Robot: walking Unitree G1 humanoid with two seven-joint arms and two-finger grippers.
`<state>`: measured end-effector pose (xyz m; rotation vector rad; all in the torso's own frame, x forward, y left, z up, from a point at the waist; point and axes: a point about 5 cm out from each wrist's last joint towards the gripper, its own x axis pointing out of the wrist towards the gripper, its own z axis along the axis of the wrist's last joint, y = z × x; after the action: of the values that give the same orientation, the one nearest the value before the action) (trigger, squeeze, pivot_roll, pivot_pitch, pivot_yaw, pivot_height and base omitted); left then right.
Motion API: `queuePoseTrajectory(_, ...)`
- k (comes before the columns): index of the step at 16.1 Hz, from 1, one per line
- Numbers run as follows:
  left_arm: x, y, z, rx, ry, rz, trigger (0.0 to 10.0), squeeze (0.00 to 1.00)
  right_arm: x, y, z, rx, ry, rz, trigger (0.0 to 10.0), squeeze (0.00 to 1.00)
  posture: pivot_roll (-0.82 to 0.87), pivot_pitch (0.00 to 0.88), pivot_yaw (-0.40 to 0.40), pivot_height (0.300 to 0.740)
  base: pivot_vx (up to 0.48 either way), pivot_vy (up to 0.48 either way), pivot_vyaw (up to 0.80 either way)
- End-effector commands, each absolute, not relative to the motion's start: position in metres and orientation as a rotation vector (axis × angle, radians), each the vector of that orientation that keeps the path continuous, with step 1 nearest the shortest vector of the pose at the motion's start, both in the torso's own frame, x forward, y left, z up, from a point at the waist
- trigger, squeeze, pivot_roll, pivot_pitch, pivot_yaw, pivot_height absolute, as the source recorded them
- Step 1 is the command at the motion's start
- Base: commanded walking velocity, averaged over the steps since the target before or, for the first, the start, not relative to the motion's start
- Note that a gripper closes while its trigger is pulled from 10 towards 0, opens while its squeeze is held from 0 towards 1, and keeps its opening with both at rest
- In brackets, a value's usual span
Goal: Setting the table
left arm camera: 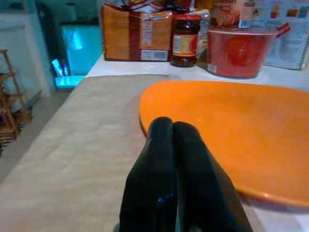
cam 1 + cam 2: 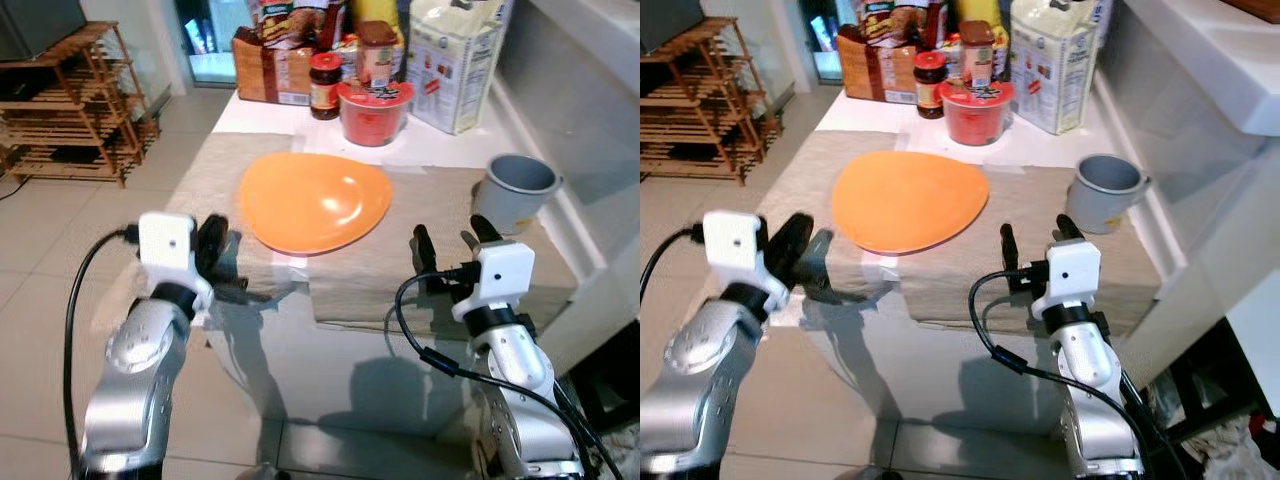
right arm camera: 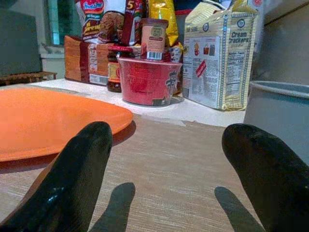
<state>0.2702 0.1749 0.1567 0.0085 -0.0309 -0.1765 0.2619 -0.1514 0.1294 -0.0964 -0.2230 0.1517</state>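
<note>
Here's the table, and the orange plate [image 2: 315, 203] sits in the middle of the head view, flat on the beige placemat [image 2: 400, 270] that covers most of the tabletop. Down in the lower left of the frame, the left gripper [image 2: 212, 250] hovers over the placemat's near edge, just beside the plate's rim, and its two black fingers [image 1: 181, 179] are pressed tight together with nothing between them. Over at the lower right, the right gripper [image 2: 450, 245] points toward the gap between plate and grey cup [image 2: 516, 190], fingers spread wide apart, holding nothing; the wrist camera shows bare mat between the two tips. The cup stands upright at the right edge of the frame, on the mat, well apart from the plate. Along the top centre there's a cluster of groceries: a red bowl [image 2: 374, 110] with a lid, a dark jar [image 2: 324, 85] just left of it, a cracker packet [image 2: 455, 60] to the right. A wooden rack [image 2: 70, 110] stands at the upper left, on the tiled floor.
</note>
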Motion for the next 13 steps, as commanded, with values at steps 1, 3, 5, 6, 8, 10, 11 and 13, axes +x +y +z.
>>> queuePoseTrajectory(1,0.277,0.175,0.158,0.007,-0.02,-0.189,10.0,0.0,0.264,-0.148,0.133,-0.084,-0.225,0.172,10.0,0.0,-0.05,0.0,0.051,0.736,0.0,0.0,0.0)
queuePoseTrajectory(3,0.293,0.172,0.165,-0.005,-0.016,-0.221,10.0,0.0,0.265,-0.147,0.134,-0.076,-0.226,0.173,10.0,0.0,-0.05,0.0,0.052,0.736,0.0,0.0,0.0)
queuePoseTrajectory(5,0.308,0.173,0.171,0.008,-0.018,-0.236,10.0,0.0,0.267,-0.145,0.135,-0.076,-0.229,0.177,10.0,0.0,-0.06,0.0,0.057,0.736,0.0,0.0,0.0)
queuePoseTrajectory(6,0.311,0.174,0.172,0.011,-0.017,-0.236,10.0,0.0,0.267,-0.145,0.135,-0.077,-0.229,0.177,10.0,0.0,-0.06,0.0,0.057,0.736,0.0,0.0,0.0)
queuePoseTrajectory(8,0.319,0.176,0.17,0.009,0.007,-0.247,10.0,0.0,0.267,-0.146,0.136,-0.078,-0.232,0.176,10.0,0.0,-0.07,0.0,0.06,0.736,0.0,0.0,0.0)
queuePoseTrajectory(10,0.334,0.175,0.168,0.036,0.051,-0.278,10.0,0.0,0.269,-0.145,0.141,-0.069,-0.239,0.181,10.0,0.0,-0.07,0.0,0.06,0.736,0.0,0.0,0.0)
queuePoseTrajectory(11,0.337,0.175,0.169,0.04,0.054,-0.284,10.0,0.0,0.27,-0.145,0.142,-0.066,-0.24,0.183,10.0,0.0,-0.07,0.0,0.059,0.736,0.0,0.0,0.0)
queuePoseTrajectory(13,0.358,0.181,0.176,0.057,0.064,-0.279,10.0,0.0,0.271,-0.144,0.144,-0.063,-0.244,0.19,10.0,0.0,-0.08,0.0,0.061,0.736,0.0,0.0,0.0)
